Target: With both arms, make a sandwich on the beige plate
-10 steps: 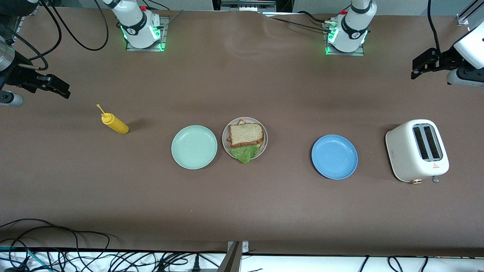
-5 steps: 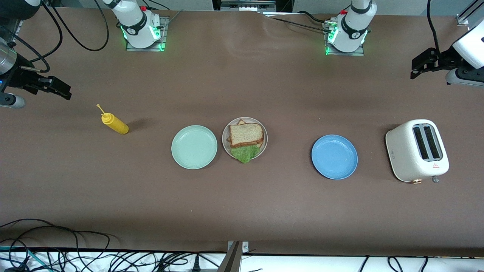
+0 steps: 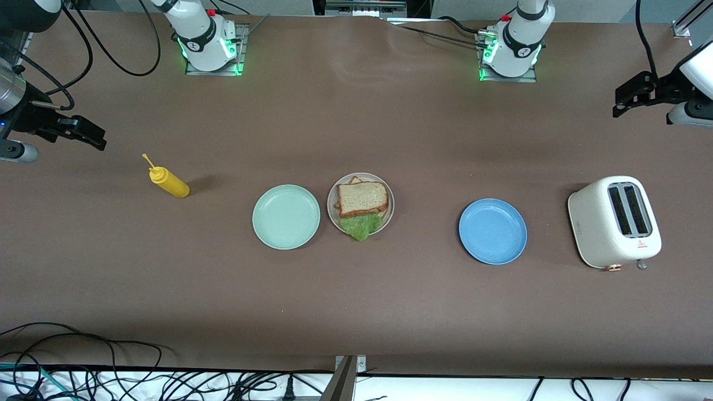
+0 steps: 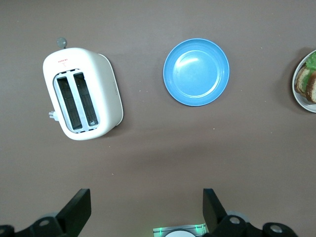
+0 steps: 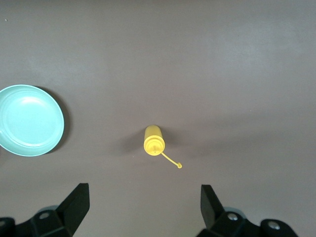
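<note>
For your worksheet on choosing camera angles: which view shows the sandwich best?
The front view: the whole sandwich sits on the beige plate, bread on top, lettuce poking out. The left wrist view catches only a sliver at its edge; the right wrist view shows none.

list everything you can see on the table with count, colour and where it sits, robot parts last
sandwich: 1, brown bread with green lettuce, on the beige plate
beige plate: 1, pale beige, mid-table beside the mint green plate
mint green plate: 1, mint green, toward the right arm's end
blue plate: 1, blue, between beige plate and toaster
toaster: 1, white, toward the left arm's end
mustard bottle: 1, yellow, toward the right arm's end
left gripper: 1, black, open, raised above the table's left arm's end
right gripper: 1, black, open, raised above the table's right arm's end
</note>
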{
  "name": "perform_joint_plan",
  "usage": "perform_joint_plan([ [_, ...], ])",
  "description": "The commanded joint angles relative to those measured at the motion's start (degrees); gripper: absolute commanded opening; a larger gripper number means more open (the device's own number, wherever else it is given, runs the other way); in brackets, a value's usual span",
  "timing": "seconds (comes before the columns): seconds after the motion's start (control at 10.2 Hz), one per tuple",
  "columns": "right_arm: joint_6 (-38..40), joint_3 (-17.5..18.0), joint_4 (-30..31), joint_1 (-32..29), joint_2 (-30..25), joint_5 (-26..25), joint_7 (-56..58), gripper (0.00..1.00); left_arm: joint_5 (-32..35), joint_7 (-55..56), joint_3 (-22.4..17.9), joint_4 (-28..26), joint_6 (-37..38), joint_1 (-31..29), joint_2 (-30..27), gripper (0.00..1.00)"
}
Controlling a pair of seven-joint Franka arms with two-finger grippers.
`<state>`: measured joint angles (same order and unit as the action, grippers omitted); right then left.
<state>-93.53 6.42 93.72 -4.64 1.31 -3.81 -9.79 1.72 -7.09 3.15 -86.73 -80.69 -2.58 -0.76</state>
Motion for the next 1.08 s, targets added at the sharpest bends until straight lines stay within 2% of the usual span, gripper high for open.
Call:
perform_joint_plan([
  [0.0,-0.96,-0.44,0.32,-0.02,0.01,2.05,1.35,1.00,-0.40,0.15,0.36,0.77,0.01,-0.67,0.50,1.00],
  [0.2,-0.51,-1.66,0.32,-0.02,-0.08,2.14,1.53,1.00,-0.40,0.24,0.45,0.77,0.00,-0.32,0.59,1.00],
  [0.98,-0.25,-1.93,0.32,0.24,-0.34,2.14,1.53,1.00,-0.31,0.15,0.45,0.77,0.00,-0.67,0.59,1.00],
])
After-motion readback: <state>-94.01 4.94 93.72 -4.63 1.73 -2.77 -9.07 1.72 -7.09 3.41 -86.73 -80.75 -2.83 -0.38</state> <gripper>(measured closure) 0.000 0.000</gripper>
